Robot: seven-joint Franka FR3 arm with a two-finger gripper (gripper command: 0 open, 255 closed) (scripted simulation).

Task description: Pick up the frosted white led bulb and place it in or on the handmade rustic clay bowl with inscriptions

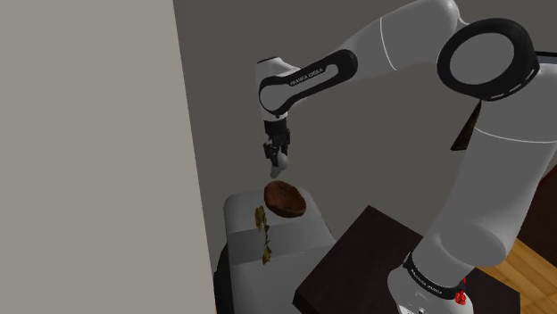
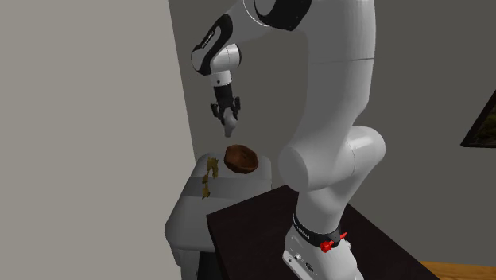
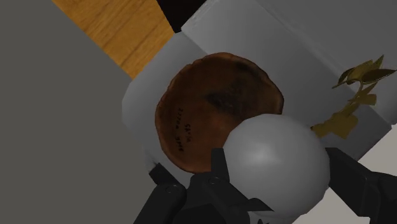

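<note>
Two black fingers [image 3: 219, 167] of the all-black two-finger gripper [image 3: 280, 170] are closed partway around the smooth, pale grey-white round bulb [image 3: 278, 162], clasping it on both sides. In the shoulder view the gripper hangs in the air with the bulb [image 1: 280, 163] above the bowl and well clear of it.

Below lies the shallow, rough brown clay bowl with small dark lettering inside its wall [image 3: 210, 102]. Seen along the gripper, the bulb covers the bowl's nearer rim rather than its hollow. I would therefore shift the hand a little toward the bowl's middle before descending.

The bulb is round and would likely roll, and the bowl looks shallow. It seems best to lower the bulb until it is just above the hollow and only then part the fingers, slowly.

The bowl rests on a pale grey box-shaped block [image 3: 143, 95], near its edge. A dry yellowish leafy sprig [image 3: 353, 95] lies beside it. A bounce could send the bulb off onto the wooden floor [image 3: 118, 28].
</note>
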